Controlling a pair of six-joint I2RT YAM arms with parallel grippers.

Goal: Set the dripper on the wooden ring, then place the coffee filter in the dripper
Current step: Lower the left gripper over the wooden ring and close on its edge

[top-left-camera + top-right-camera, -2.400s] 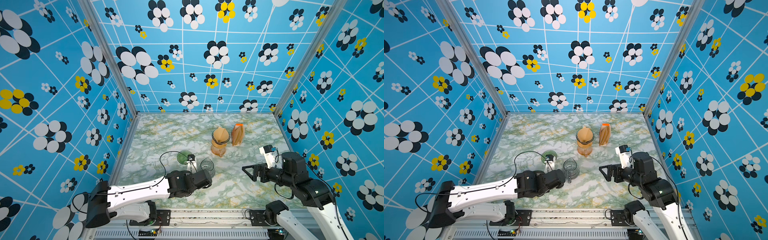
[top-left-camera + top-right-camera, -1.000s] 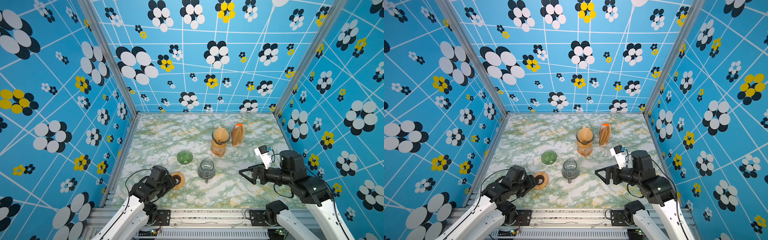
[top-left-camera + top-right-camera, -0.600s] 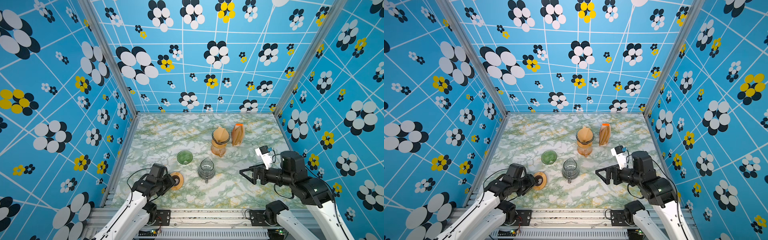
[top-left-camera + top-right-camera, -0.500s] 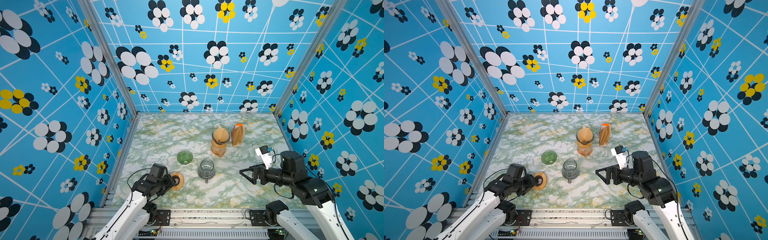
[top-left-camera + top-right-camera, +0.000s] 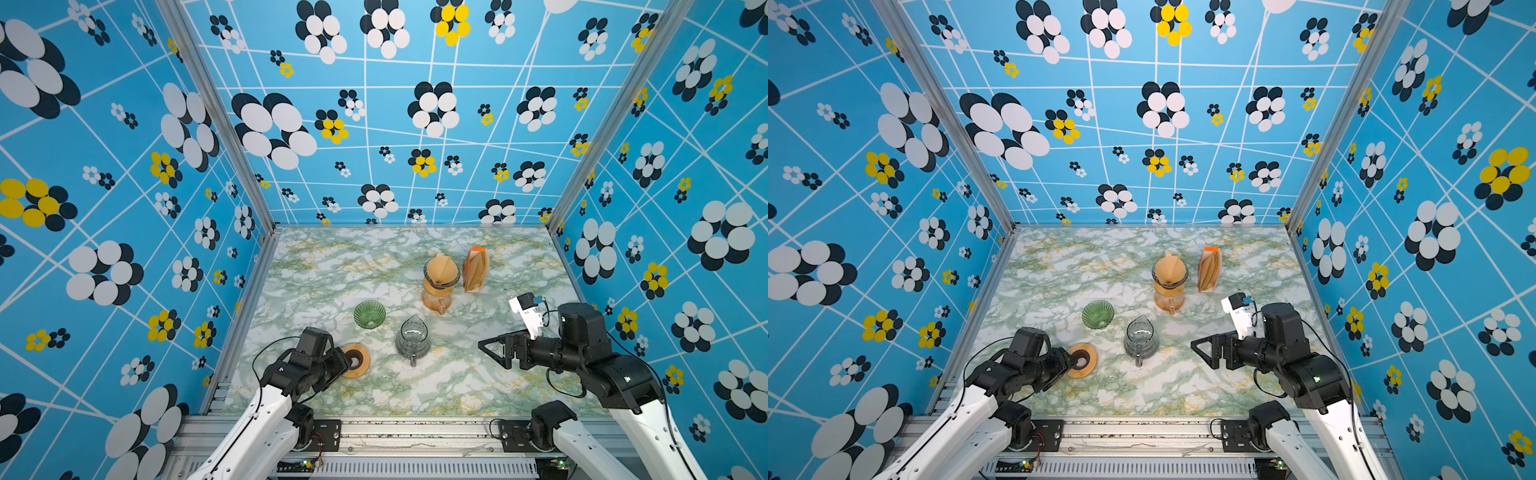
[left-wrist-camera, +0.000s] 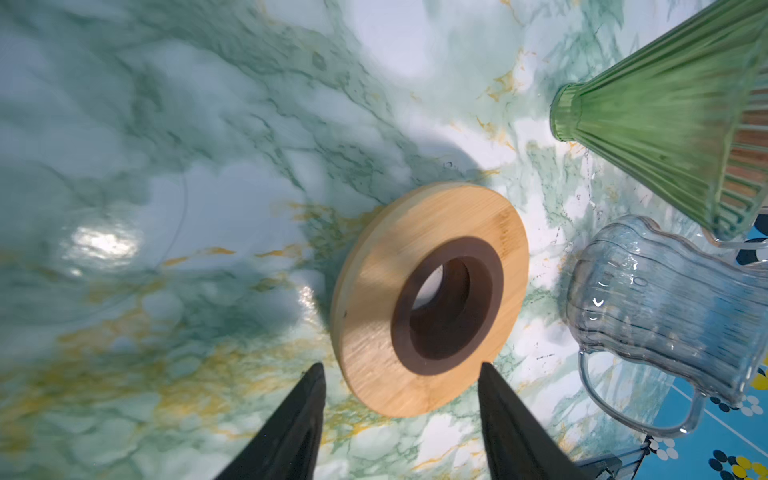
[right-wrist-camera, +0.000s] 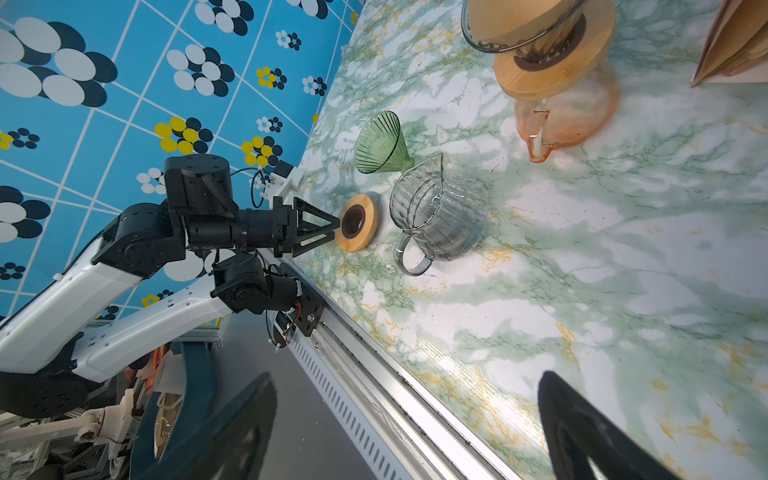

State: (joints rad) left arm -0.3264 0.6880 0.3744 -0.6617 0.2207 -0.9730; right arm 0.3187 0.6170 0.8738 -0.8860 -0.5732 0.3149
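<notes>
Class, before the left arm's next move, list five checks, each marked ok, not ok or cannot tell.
1. Left gripper open: ok.
2. Ring edge between its fingers: ok.
3. Green dripper mouth up and empty: ok.
4. Filter from the stack in a gripper: not ok.
5. Right gripper open, clear of the pitcher: ok.

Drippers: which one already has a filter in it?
The dripper on the amber carafe, at the back: a brown filter sits in it. The green dripper, nearer the left claw, is empty.
</notes>
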